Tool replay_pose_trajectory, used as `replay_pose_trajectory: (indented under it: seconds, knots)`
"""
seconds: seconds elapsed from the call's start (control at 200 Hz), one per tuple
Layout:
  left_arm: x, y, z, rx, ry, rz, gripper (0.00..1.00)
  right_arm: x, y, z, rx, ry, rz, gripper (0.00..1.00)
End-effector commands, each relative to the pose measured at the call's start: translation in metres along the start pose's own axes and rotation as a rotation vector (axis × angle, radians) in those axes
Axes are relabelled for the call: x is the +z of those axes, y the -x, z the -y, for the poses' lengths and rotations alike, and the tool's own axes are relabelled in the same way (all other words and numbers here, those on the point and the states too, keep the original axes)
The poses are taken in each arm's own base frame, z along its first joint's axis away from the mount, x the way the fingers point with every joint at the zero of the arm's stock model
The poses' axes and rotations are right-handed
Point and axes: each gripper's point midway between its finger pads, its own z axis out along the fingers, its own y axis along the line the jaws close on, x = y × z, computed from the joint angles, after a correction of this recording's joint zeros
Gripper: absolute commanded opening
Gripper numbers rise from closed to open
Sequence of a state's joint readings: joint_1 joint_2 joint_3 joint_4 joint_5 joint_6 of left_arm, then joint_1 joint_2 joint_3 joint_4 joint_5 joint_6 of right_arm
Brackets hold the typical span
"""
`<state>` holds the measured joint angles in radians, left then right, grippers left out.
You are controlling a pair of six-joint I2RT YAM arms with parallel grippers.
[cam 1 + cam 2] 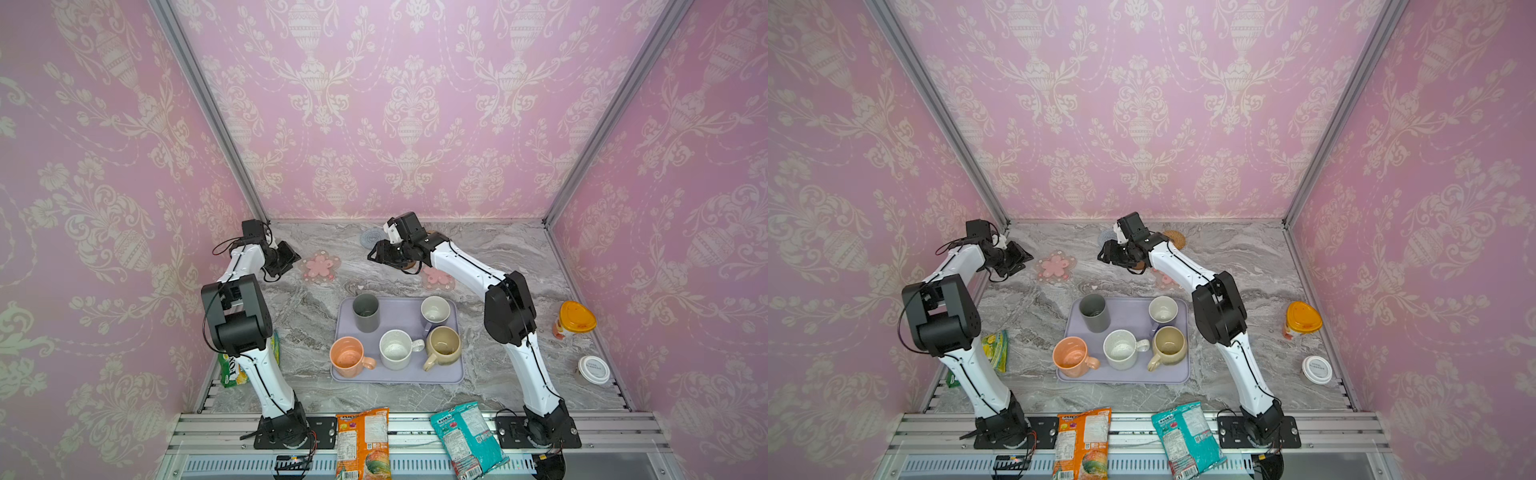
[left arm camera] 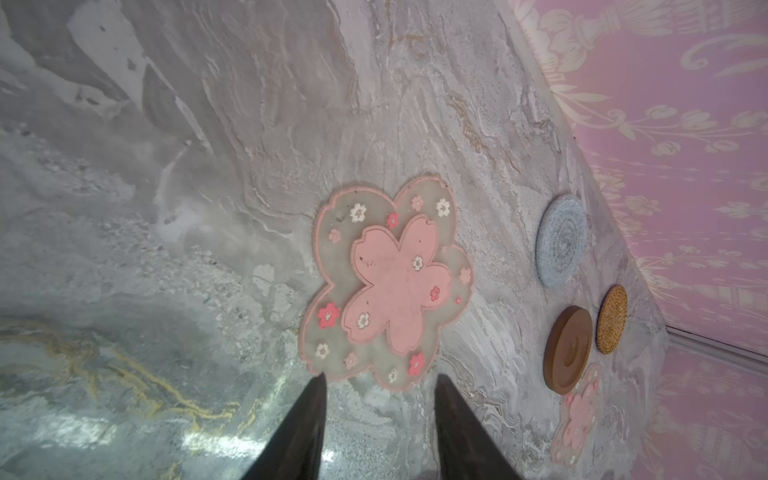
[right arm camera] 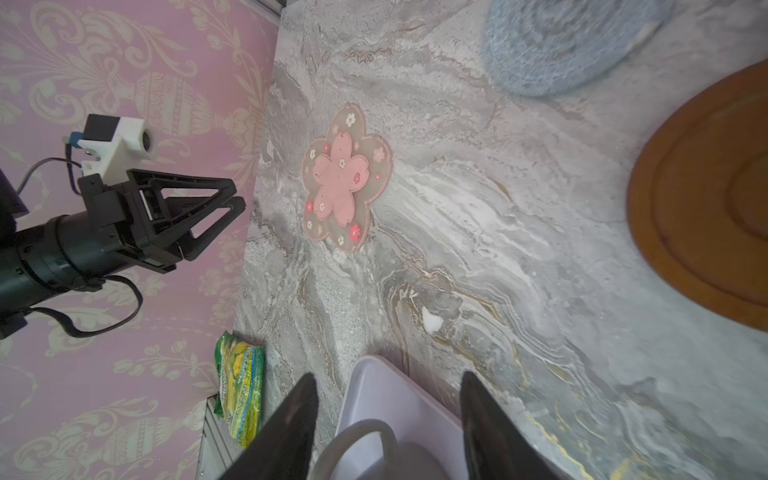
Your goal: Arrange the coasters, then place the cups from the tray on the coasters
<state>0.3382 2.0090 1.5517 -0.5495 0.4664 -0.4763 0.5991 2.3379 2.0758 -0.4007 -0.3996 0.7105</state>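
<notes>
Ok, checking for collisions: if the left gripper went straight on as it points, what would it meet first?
Probably the pink flower-shaped coaster, lying flat just ahead of the left gripper; the gap between them is hard to judge.

Five cups (image 1: 397,349) stand on the lavender tray (image 1: 399,312).

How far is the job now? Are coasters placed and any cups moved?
Seemingly done: coasters lie spread behind the tray. In hand: nothing; the left claw, by a pink flower coaster, and the right claw are open, empty. Left: all five cups stand on the tray.
</notes>
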Motion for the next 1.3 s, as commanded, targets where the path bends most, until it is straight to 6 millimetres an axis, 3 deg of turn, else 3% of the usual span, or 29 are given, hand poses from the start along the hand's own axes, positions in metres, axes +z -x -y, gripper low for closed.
replay_pose_trajectory:
  seconds: [0.0,0.235,0.565,0.841,1.296]
  knots:
    - [0.017,0.009,-0.010,-0.055,-0.021,-0.011,0.47,0.019,0.009,-0.016,0.091,0.109,0.023,0.57]
    - [0.046,0.029,-0.023,-0.065,-0.020,-0.014,0.49,0.046,0.002,-0.014,0.096,0.114,-0.004,0.58]
    - [0.072,0.034,-0.024,-0.071,-0.081,-0.052,0.49,0.054,-0.001,-0.004,0.105,0.091,-0.012,0.58]
    - [0.095,0.003,-0.024,-0.081,-0.118,-0.153,0.49,0.054,-0.007,0.004,0.102,0.055,-0.026,0.58]
    - [0.103,-0.059,-0.014,-0.029,-0.088,-0.252,0.48,0.034,-0.011,0.029,0.094,-0.037,-0.028,0.57]
